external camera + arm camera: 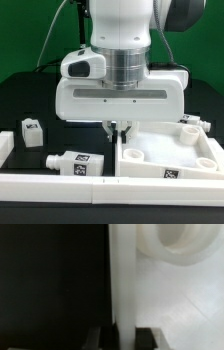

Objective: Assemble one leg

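The white tray-like tabletop (190, 160) lies at the exterior view's right. My gripper (118, 131) is down at its left wall, near the middle. In the wrist view the wall (122, 274) runs between my two dark fingers (148, 335), which sit against it on both sides, so the gripper (124, 332) is shut on the wall. A round screw socket (172, 246) of the tabletop shows inside the tray. One white tagged leg (72, 161) lies on the black table left of the tabletop. Another leg (32, 132) lies further left and back.
A long white bar (55, 186) runs along the front of the table. A white piece (4, 148) sits at the exterior view's left edge. A white leg lies by the tabletop's back right corner.
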`<state>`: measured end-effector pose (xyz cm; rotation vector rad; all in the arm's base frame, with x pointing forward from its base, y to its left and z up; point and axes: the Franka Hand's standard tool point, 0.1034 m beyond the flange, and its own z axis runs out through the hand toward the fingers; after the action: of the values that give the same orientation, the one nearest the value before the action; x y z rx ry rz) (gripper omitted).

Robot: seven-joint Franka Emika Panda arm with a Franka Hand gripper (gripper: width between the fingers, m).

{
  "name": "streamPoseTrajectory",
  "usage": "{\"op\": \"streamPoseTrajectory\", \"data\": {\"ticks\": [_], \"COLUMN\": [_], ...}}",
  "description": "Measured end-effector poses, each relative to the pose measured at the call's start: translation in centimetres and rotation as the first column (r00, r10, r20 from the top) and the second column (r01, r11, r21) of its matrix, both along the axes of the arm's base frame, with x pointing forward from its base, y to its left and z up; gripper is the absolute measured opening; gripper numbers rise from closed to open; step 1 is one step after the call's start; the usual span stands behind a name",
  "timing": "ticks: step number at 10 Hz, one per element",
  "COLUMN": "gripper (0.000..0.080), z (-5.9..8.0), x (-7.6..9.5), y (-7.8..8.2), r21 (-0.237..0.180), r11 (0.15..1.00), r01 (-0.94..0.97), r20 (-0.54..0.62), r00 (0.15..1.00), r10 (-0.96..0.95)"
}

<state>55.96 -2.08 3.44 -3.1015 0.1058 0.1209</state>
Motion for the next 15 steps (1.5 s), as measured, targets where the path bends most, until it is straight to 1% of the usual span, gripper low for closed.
{"op": "streamPoseTrajectory", "data": {"ticks": [3,4,5,6,7,10,14,15], "gripper": [0.0054,0.0054,0.0054,0.0054,0.0054,0.0054,0.0056,0.0232], "z": [0.0,-0.3,-0.9,-1.3,-1.5,-2.0,-2.0,-2.0], "x": [0.0,0.0,0.3,1.1,2.0,2.0,2.0,2.0], "y": [0.0,0.0,0.0,-0.1,-0.2,0.0,-0.1,-0.1], "r21": [0.000,0.000,-0.001,-0.002,-0.002,0.000,-0.001,-0.001], "r11": [1.000,1.000,1.000,1.000,1.000,1.000,1.000,1.000], "r01": [0.000,0.000,0.000,-0.001,0.002,0.020,0.001,0.001], "r20": [-0.001,-0.002,-0.003,0.002,0.010,-0.012,-0.012,-0.012], "r00": [1.000,1.000,1.000,1.000,1.000,1.000,1.000,1.000], "r10": [0.000,0.000,0.000,0.001,-0.002,-0.020,-0.001,-0.001]}}
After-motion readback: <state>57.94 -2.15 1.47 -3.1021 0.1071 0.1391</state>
